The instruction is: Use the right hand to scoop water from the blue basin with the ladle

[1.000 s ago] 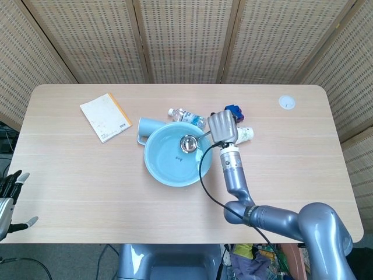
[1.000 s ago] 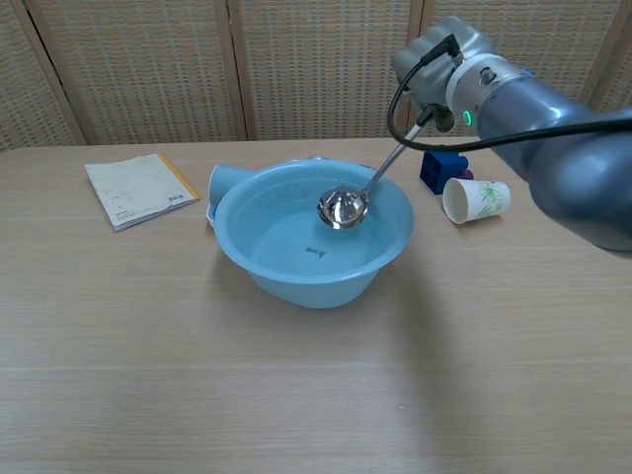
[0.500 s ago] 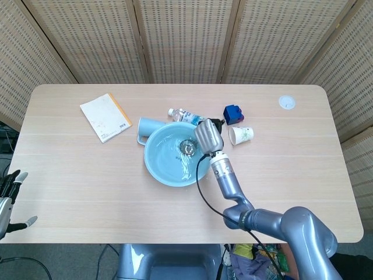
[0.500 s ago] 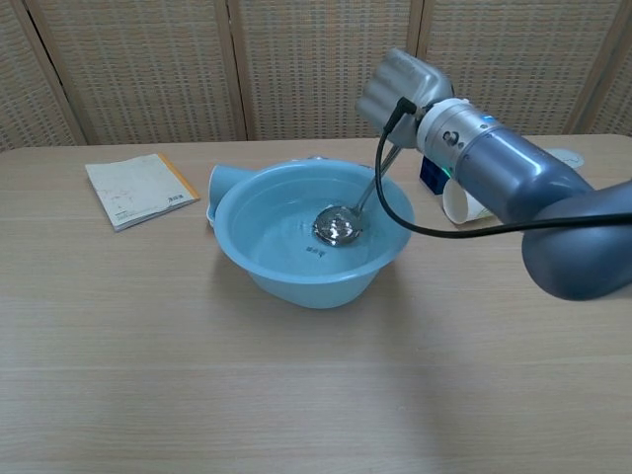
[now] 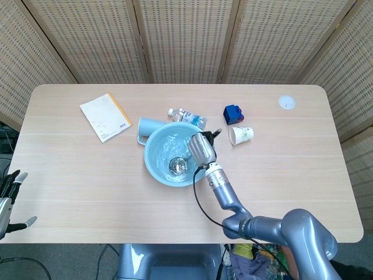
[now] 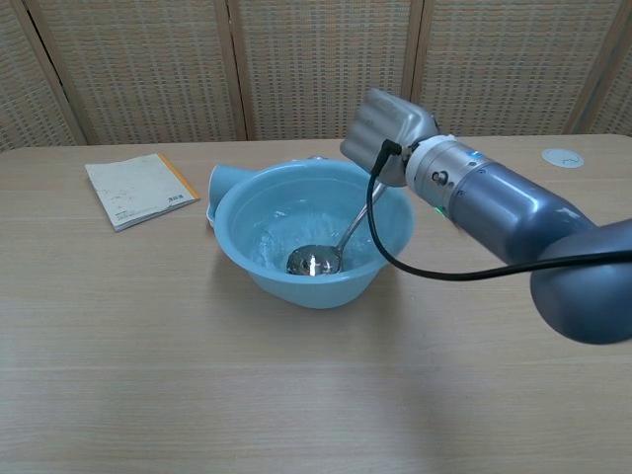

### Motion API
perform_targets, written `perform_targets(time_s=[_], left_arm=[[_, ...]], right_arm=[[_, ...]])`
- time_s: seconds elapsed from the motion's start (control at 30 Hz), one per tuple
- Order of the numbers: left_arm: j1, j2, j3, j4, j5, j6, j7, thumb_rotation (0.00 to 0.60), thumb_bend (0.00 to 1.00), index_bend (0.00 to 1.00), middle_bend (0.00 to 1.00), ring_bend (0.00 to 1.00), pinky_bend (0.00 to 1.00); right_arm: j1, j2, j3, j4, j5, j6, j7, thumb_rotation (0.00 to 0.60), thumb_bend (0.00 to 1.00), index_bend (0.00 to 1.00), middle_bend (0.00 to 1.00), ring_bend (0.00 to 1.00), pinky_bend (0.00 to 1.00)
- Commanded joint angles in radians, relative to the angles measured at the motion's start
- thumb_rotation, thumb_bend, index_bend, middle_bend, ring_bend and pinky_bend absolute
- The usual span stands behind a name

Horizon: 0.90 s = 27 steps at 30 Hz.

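One ladle (image 6: 314, 262) sat with its bowl down in the water at the near side of the blue basin (image 6: 242, 202), its thin handle slanting up and to the right over the rim into the right hand (image 6: 387, 126), which was wrapped around the top of the handle above the basin's right edge. In the head view the same ladle bowl (image 5: 177, 167) showed low in the basin (image 5: 152, 157), with the water around it rippled and glinting, and the right hand (image 5: 200, 148) stood over the basin's right wall. By the look of it, the dip was made and the scoop was about half done: the bowl appeared to be under or at the surface, and what remained was to level it and lift it out full without spilling. Whether it had already filled could not be told from either view. Just behind the basin lay a light blue cup (image 5: 148, 125) on its side and a small plastic bottle (image 5: 186, 116); further right stood a dark blue block (image 5: 232, 114) and a tipped paper cup (image 5: 240, 135). A notebook (image 5: 105, 117) lay well apart to the left on the bench (image 5: 291, 175). The left hand (image 5: 8, 195) waited off the bench's near left corner, its fingers apart and holding nothing.
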Motion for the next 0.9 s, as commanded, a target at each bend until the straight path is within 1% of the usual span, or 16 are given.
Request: perform_targets(time_s=[0.03,0.2,0.37,0.43,0.6,0.9], left_arm=[[-0.001,-0.001,0.000,-0.001,-0.001,0.000,0.003,0.600,0.00,0.00,0.00,0.00,0.00],[-0.002,-0.003,0.002,-0.003,-0.002,-0.003,0.011,0.600,0.00,0.00,0.00,0.00,0.00],[-0.002,-0.004,0.003,-0.006,-0.001,-0.003,0.015,0.600,0.00,0.00,0.00,0.00,0.00],[-0.003,-0.005,0.003,-0.006,0.000,-0.003,0.017,0.600,0.00,0.00,0.00,0.00,0.00],[-0.003,-0.006,0.005,-0.008,0.002,-0.003,0.022,0.600,0.00,0.00,0.00,0.00,0.00],[-0.003,-0.004,0.007,-0.011,0.006,0.000,0.021,0.600,0.00,0.00,0.00,0.00,0.00]], right_arm=[[-0.014,0.017,0.026,-0.047,0.042,-0.001,-0.019,0.600,0.81,0.80,1.00,0.97,1.00],[-0.040,0.050,0.113,-0.170,0.181,0.020,-0.013,0.600,0.82,0.80,1.00,0.97,1.00],[-0.056,0.080,0.201,-0.268,0.318,0.038,0.019,0.600,0.82,0.80,1.00,0.97,1.00],[-0.057,0.102,0.227,-0.305,0.360,0.047,0.025,0.600,0.82,0.80,1.00,0.97,1.00],[-0.061,0.169,0.250,-0.374,0.390,0.072,0.040,0.600,0.82,0.80,1.00,0.97,1.00],[-0.043,0.263,0.321,-0.501,0.517,0.098,0.097,0.600,0.83,0.80,1.00,0.97,1.00]])
